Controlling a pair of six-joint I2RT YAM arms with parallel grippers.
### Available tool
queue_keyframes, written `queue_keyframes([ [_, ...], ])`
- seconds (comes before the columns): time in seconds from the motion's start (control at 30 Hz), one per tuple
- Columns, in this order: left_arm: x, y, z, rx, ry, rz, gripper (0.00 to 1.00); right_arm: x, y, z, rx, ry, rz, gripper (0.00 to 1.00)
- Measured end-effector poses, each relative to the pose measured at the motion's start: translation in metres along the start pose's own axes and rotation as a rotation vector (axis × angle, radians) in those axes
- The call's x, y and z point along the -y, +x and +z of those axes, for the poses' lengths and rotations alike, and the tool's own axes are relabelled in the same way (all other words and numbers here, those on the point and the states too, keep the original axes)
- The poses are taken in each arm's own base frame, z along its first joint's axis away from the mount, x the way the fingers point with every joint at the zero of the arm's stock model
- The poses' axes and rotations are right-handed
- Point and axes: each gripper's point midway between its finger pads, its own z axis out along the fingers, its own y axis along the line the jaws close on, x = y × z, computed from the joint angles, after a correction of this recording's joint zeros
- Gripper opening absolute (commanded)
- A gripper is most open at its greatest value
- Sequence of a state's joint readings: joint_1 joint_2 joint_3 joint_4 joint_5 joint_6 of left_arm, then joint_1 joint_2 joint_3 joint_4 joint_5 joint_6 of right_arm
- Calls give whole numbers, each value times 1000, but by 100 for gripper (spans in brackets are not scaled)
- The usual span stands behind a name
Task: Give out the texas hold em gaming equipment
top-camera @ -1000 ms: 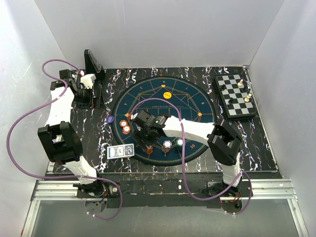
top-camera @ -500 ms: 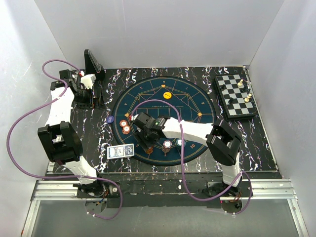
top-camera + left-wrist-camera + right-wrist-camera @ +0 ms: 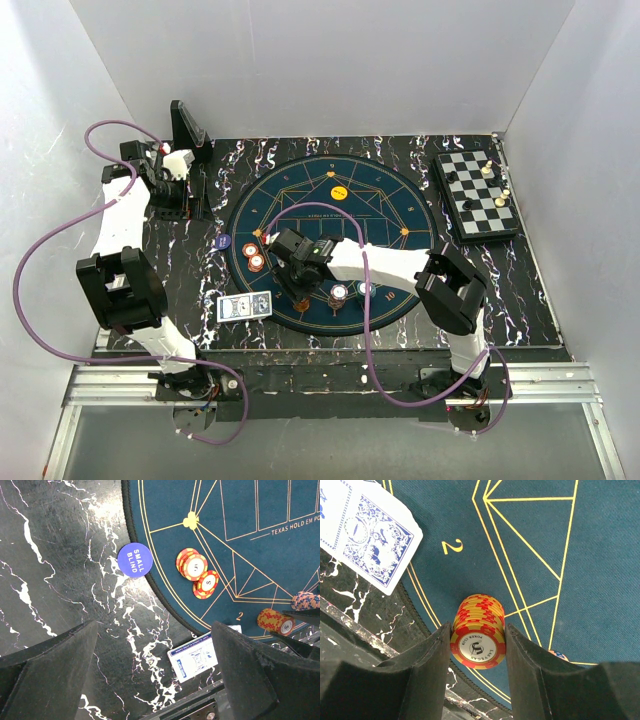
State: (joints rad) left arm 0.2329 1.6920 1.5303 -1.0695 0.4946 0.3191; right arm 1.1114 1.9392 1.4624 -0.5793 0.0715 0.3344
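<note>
Hold em gear lies mostly on and around the round mat (image 3: 300, 200), which fills the middle of the desk (image 3: 560, 300). The chessboard (image 3: 478, 193) sits at the far right, well apart and, I judge, no part of this job. The right end effector (image 3: 477, 630) reaches across to the mat's near-left rim. It is down low with its pads against both sides of an orange stack (image 3: 478, 647), which rests on the felt beside the gold "2". That low, level approach probably lets the pads bear on the whole pile, so no chip slides out when it lifts. The left end effector (image 3: 155, 625) hangs over the left of the desk with its fingers wide apart and nothing between them. It seems parked there to leave the mat to the other arm. A pack of cards (image 3: 245, 306) lies just left of the stack, straddling the rim. More orange chips (image 3: 195, 567) sit inside the left rim. The small-blind disc (image 3: 135, 560) lies just outside it on the desk, and a yellow disc (image 3: 339, 191) lies toward the mat's far side.
</note>
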Motion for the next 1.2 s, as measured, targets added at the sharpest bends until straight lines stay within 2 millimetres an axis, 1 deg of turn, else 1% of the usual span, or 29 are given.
queue_keyframes([
  [0.03,0,0,0,0,0,-1,98,0,0,0,0,0,-1,52],
  [0.07,0,0,0,0,0,0,98,0,0,0,0,0,-1,52],
  [0.37,0,0,0,0,0,0,98,-1,0,0,0,-1,-2,54],
  [0.47,0,0,-1,0,0,0,98,-1,0,0,-1,-3,-2,61],
  [0.67,0,0,-1,-1,0,1,98,-5,2,0,-5,-15,-3,64],
  [0.93,0,0,-1,-1,0,1,98,-7,3,0,-7,-18,-7,60],
  [1.2,0,0,-1,-1,-2,2,98,-4,6,6,-20,-5,-7,50],
])
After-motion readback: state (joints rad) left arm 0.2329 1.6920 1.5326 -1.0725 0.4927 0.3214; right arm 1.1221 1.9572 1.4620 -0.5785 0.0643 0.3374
